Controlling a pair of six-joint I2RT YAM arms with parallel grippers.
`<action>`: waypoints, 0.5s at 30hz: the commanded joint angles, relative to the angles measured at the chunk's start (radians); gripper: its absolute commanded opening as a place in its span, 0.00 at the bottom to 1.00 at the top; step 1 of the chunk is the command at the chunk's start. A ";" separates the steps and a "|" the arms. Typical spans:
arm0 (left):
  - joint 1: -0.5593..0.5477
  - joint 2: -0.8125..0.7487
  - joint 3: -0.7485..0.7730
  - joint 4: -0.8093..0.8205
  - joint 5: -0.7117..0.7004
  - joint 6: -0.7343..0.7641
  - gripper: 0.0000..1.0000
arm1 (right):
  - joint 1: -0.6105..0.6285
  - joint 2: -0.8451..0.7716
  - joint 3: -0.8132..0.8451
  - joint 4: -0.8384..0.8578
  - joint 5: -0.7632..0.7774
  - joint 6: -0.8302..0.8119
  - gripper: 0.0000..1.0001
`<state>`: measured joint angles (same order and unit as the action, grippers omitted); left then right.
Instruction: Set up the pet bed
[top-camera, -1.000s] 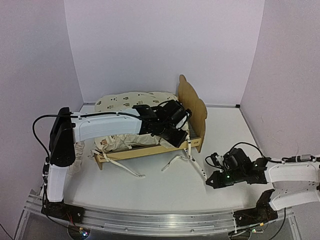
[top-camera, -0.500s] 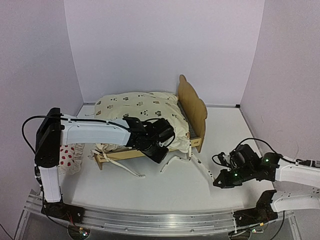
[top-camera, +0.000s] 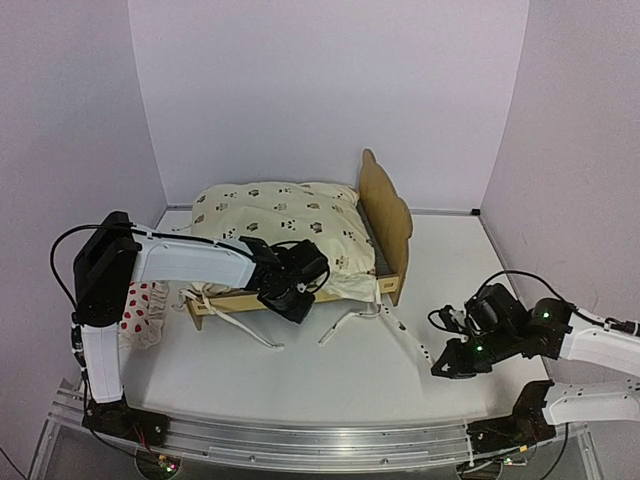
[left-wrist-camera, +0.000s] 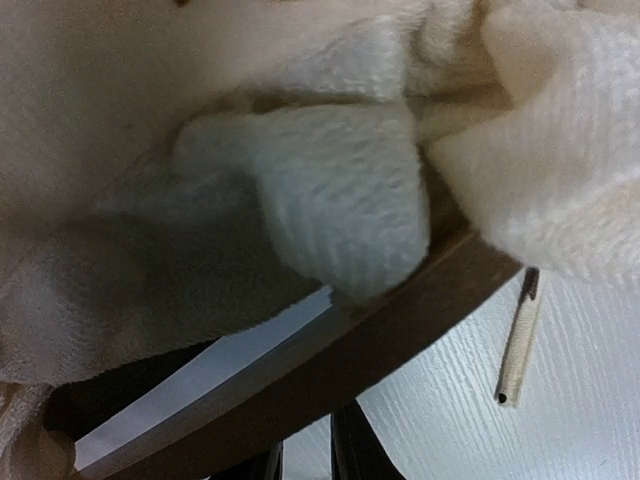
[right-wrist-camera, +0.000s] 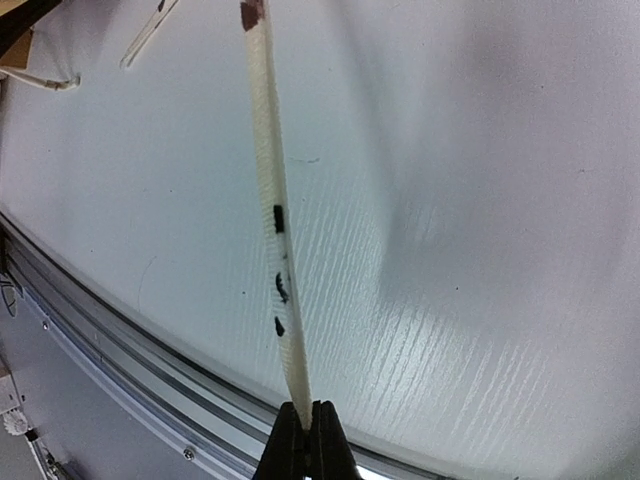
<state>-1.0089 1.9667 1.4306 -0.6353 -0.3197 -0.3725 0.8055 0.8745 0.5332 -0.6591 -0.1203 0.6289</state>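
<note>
The pet bed (top-camera: 386, 208) stands mid-table, its ear-shaped headboard on the right. A cream cushion (top-camera: 280, 225) printed with small bears lies over it. My left gripper (top-camera: 292, 295) is low against the bed's front rail, under the cushion's edge. In the left wrist view the wooden rail (left-wrist-camera: 420, 320) and the cushion's ruffle (left-wrist-camera: 340, 210) cover the fingertips. The two fingers (left-wrist-camera: 350, 455) stand a narrow gap apart. My right gripper (top-camera: 447, 365) is shut on the end of one cushion tie strap (right-wrist-camera: 268, 200), pulled taut above the table.
A white pillow with red spots (top-camera: 140, 305) lies at the bed's left end by the left arm. Loose tie straps (top-camera: 245, 330) trail over the table in front of the bed. An aluminium rail (top-camera: 320, 440) runs along the near edge. Walls close in left, back and right.
My left gripper came off the cushion top near the headboard and moved down-left to the front rail, its jaws narrowing. The cushion has spread flatter over the bed. The right gripper drifted slightly right, holding the strap.
</note>
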 joint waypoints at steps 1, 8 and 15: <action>0.066 -0.022 -0.018 0.063 -0.131 0.003 0.19 | 0.020 0.024 0.013 -0.099 -0.050 -0.005 0.00; 0.078 -0.025 -0.034 0.062 -0.161 0.014 0.19 | 0.035 0.133 -0.027 0.024 -0.061 0.006 0.00; 0.031 -0.095 -0.077 0.115 0.000 0.068 0.24 | 0.036 0.217 -0.006 0.119 -0.009 -0.035 0.00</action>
<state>-0.9554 1.9561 1.3735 -0.6059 -0.3679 -0.3570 0.8330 1.0475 0.5186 -0.5810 -0.1349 0.6264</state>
